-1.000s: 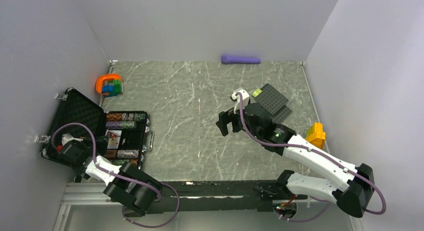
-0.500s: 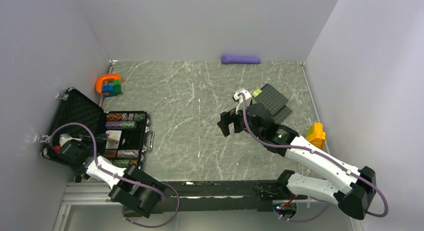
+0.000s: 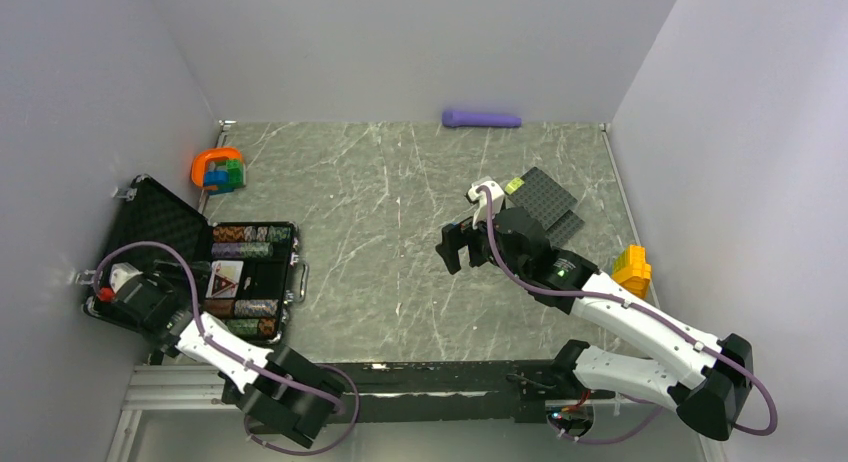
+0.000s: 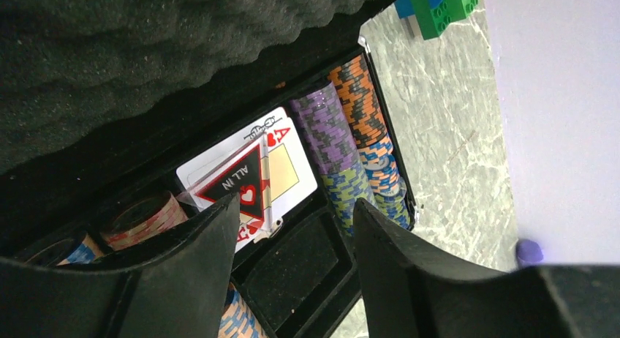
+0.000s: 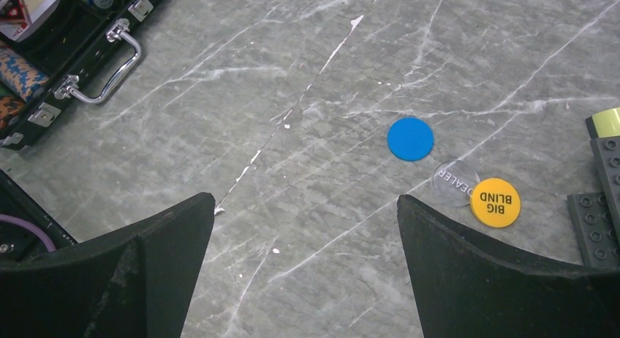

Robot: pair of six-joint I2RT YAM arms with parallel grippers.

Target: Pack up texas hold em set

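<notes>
The black case lies open at the left, its tray holding striped chip stacks, a card and the dark red "ALL IN" triangle resting on the card. My left gripper hovers over the tray, open, with nothing between its fingers; below it is a bare compartment. My right gripper stands wide open above bare table mid-scene. Just beyond it lie a blue disc, a clear DEALER disc and a yellow BIG BLIND disc.
The case handle faces the table's middle. Black studded plates and a yellow block sit at the right. An orange ring toy is at the back left, a purple cylinder along the back wall.
My left gripper opened, let the triangle go onto the card, and drew back leftward over the lid. The right arm barely moved.
</notes>
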